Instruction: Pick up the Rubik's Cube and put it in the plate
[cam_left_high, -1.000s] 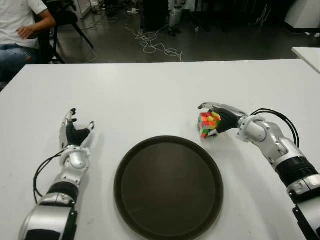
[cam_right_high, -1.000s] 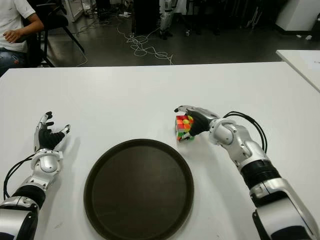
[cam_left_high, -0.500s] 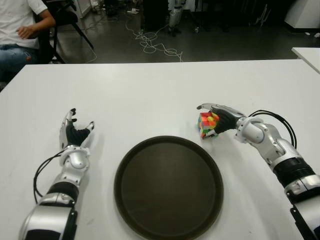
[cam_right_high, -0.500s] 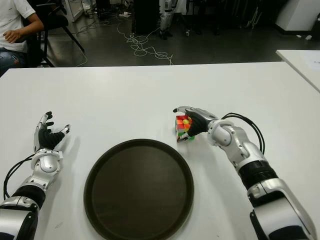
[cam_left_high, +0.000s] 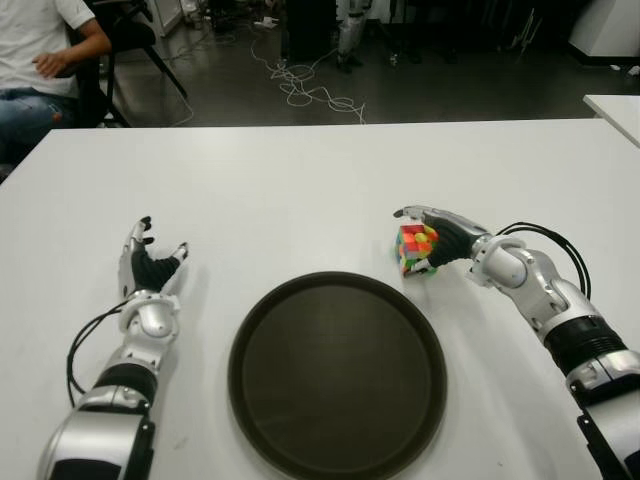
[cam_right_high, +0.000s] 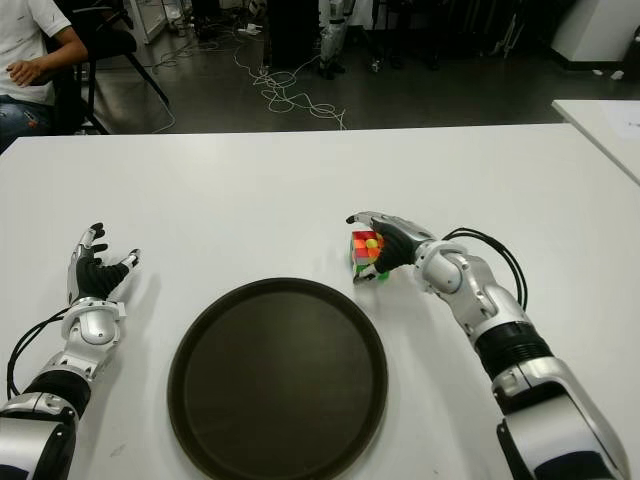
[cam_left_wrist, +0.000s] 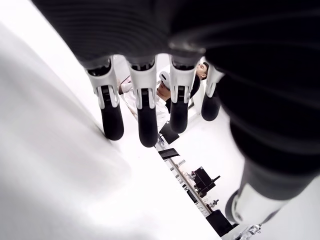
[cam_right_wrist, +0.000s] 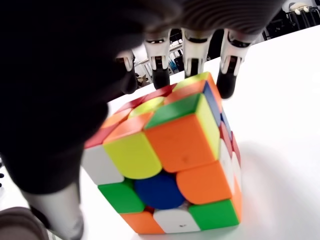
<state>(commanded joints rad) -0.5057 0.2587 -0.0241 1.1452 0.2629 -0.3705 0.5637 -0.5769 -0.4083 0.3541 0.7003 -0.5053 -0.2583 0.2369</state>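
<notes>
We have our right hand (cam_left_high: 440, 238) cupped over the Rubik's Cube (cam_left_high: 417, 249), which sits on the white table (cam_left_high: 300, 190) just beyond the plate (cam_left_high: 337, 372), off its far right rim. The fingers (cam_right_wrist: 227, 70) reach over the cube's far side and the thumb shows at its near side, but we cannot tell whether they press on it yet. To grip well, we judge that fingers and thumb should close squarely on opposite faces before any lift, so the cube does not twist out. Our left hand (cam_left_high: 147, 267) shows well left of the plate, fingers spread, holding nothing.
</notes>
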